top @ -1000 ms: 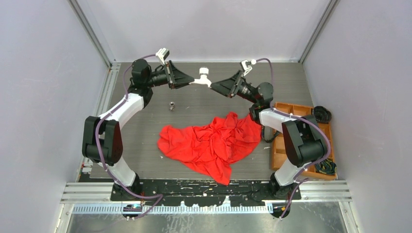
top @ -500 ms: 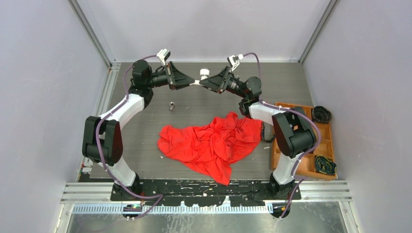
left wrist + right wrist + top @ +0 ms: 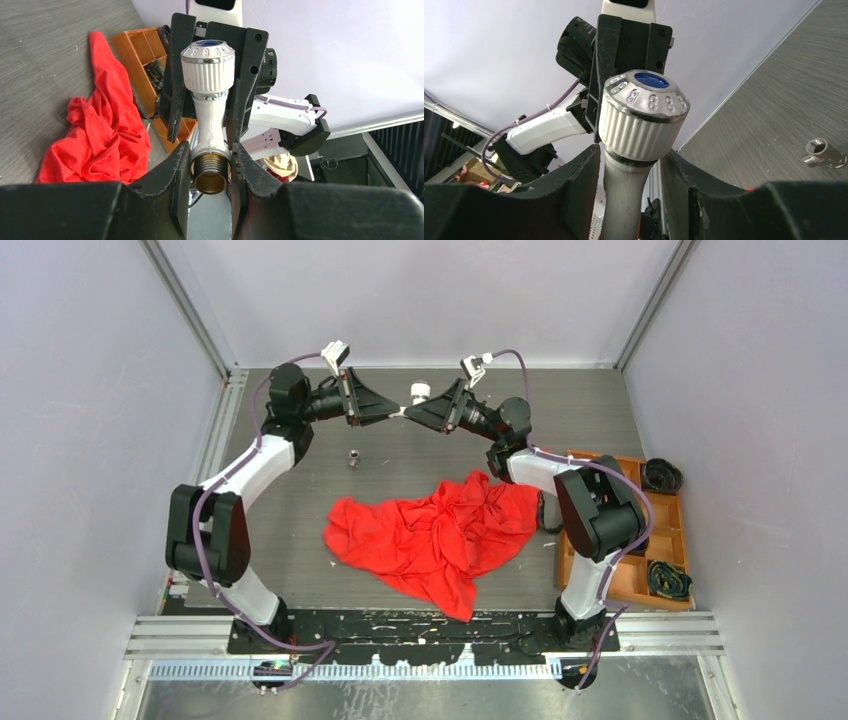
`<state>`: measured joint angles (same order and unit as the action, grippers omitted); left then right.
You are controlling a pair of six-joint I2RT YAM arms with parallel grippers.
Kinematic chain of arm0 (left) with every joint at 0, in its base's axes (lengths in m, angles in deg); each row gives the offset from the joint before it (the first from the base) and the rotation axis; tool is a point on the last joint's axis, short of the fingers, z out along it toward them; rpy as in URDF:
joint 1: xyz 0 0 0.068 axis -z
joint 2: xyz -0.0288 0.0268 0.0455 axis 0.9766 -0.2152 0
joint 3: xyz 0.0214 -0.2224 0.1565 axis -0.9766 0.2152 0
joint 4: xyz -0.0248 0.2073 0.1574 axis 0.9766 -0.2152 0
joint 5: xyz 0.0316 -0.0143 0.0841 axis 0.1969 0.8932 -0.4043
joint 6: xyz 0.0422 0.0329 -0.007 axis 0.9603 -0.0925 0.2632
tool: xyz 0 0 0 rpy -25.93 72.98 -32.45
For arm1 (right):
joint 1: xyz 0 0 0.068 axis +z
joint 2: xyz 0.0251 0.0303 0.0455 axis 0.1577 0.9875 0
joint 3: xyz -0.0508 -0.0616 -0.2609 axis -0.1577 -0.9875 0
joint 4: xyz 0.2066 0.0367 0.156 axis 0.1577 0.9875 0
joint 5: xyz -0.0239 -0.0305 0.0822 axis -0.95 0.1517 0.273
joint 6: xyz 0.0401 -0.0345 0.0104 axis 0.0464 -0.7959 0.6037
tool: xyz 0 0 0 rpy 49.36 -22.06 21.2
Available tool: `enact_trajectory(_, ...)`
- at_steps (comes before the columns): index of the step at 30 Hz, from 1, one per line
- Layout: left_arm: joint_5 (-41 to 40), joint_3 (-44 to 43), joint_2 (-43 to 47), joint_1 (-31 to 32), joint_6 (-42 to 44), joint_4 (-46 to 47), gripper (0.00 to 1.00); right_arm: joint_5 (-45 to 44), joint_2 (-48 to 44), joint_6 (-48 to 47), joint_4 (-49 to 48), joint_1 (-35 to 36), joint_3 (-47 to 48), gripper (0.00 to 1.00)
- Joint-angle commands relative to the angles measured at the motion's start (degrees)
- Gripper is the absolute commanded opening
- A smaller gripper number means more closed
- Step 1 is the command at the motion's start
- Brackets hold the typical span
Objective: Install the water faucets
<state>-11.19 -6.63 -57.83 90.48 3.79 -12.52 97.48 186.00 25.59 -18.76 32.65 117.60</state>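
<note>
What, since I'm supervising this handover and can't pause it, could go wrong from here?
1. The left hand pinches the faucet only at its brass thread; that hold could slip or mar the thread.
2. The right hand flanks the neck under the knob, firm contact unclear; an early release by the left might drop the faucet.
3. The small grey fitting stands loose on the table and could be knocked.

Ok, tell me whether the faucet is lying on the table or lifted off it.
Lifted off: the faucet hangs in the air, its brassy threaded end clamped in the left gripper.
</note>
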Motion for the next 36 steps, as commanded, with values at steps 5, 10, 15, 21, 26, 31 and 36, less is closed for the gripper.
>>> enact_trajectory(5, 1.44, -0.23, 3.71, 0.28, 1.88, 0.76, 0.00, 0.58, -0.22, -0.43, -1.49, 0.34, 3.10, 0.50)
enact_trajectory(10, 1.94, -0.33, 3.92, 0.30, 3.15, -1.44, 0.00, 1.32, -0.27, -0.25, -1.66, 0.49, 3.61, 0.43)
enact_trajectory(15, 1.76, -0.71, 4.27, 0.41, 5.29, -4.39, 0.00, 2.05, -0.08, -0.33, -1.60, 1.03, 4.20, 0.48)
enact_trajectory(21, 1.72, -0.90, 4.40, 0.53, 5.81, -5.31, 0.00, 3.38, 0.47, 0.01, -1.32, 1.30, 4.87, 0.44)
enact_trajectory(26, 1.94, -1.14, 4.59, 0.53, 6.35, -6.20, 0.00, 5.15, 0.55, 0.03, -0.92, 1.35, 4.61, 0.39)
enact_trajectory(31, 1.67, -1.47, 5.10, 0.48, 7.79, -8.40, 0.00, 7.47, 0.76, 0.58, -0.94, 1.34, 4.70, 0.33)
enact_trajectory(36, 1.76, -1.95, 5.12, 0.53, 8.31, -9.35, 0.00, 8.39, 0.24, 0.77, -0.99, 1.30, 4.26, 0.43)
